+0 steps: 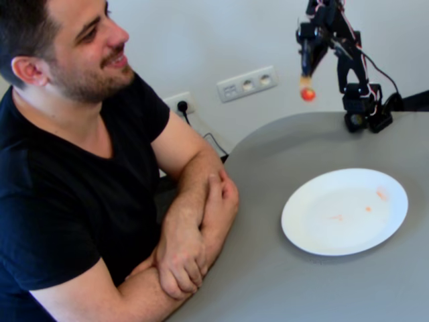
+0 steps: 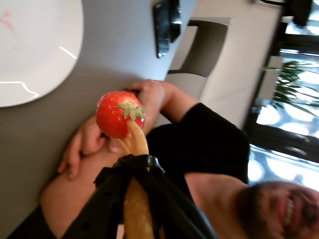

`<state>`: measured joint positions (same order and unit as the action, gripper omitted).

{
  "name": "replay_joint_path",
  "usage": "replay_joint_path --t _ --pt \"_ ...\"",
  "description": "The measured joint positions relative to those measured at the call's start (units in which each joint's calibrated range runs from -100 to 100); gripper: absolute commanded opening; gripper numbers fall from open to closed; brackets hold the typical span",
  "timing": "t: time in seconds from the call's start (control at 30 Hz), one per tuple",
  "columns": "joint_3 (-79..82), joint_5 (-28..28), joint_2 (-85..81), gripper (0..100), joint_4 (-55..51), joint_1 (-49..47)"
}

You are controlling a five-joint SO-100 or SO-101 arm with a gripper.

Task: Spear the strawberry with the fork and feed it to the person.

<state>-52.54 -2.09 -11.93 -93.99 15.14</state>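
The strawberry (image 2: 118,114) sits on the tip of the fork (image 2: 135,184), which the black gripper (image 2: 139,199) holds. Behind it are the person (image 2: 209,149) with folded arms, the grey table (image 2: 114,45) and a white plate (image 2: 35,45).

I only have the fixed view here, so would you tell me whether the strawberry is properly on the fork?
Observer: Yes. In the wrist view the fork tip goes into the strawberry just below its green leaves.
Operator: Thanks. How is the gripper holding the fork?
Observer: The black gripper is closed around the fork's handle.
Operator: Is anything else on the table besides the plate?
Observer: A dark phone-like object lies near the table edge beyond the person's folded arms; your view doesn't include it.
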Motion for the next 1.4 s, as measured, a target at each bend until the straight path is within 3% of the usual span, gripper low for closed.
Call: replay_joint_path --t 0.1,0.17,0.23,0.3,0.43,0.5,0.63,0.9,1.4 --pt "1.4 1.5 -6.2 1 6.7 3.6" --pt "9.1 2.8 -10.9 1 17.8 6.7" --pt "13.5 3.1 -10.6 1 23.3 8.0" --pt "26.8 3.7 -10.6 1 39.0 9.7" --pt "36.0 4.7 -9.4 1 56.0 9.4" --pt "36.1 4.7 -6.9 1 59.4 10.3" --pt "33.3 4.7 3.5 1 65.1 14.8" --pt "13.6 4.7 20.4 1 65.5 21.1" --pt "-1.5 7.3 31.1 1 66.3 21.4"
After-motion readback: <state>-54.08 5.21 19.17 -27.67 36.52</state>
